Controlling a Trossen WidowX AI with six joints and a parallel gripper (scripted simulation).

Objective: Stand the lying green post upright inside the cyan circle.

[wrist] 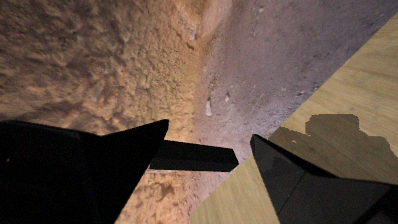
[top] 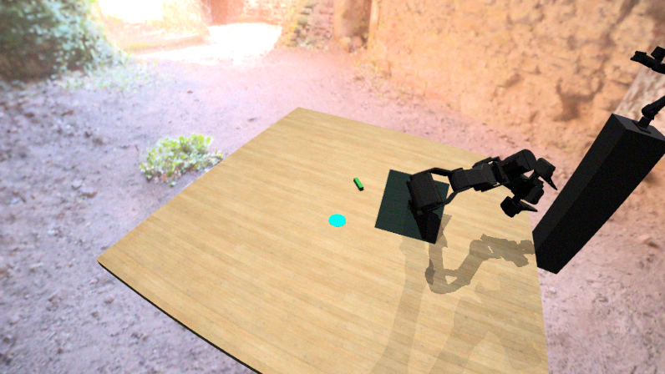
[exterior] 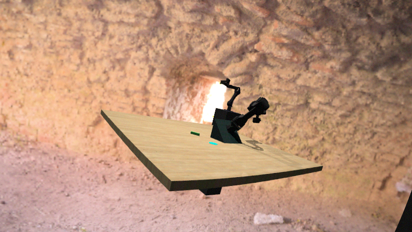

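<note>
The green post (top: 357,184) (exterior: 195,133) lies on its side on the wooden table (top: 223,241) (exterior: 161,152). The cyan circle (top: 337,219) (exterior: 213,143) is flat on the table, a short way from the post, with nothing on it. My gripper (top: 545,199) (wrist: 209,130) is open and empty, its two dark fingers wide apart. It is raised near the table edge on the far side of the arm's base from the post and circle. Neither post nor circle shows in the wrist view. The fingers are too small to make out in the exterior view.
The arm's base stands on a dark plate (top: 388,209). A tall black block (top: 591,199) (wrist: 195,156) stands beyond the table edge near the gripper, with another dark arm (top: 651,108) (exterior: 234,93) on top. The arm's shadow (top: 442,278) falls across the table.
</note>
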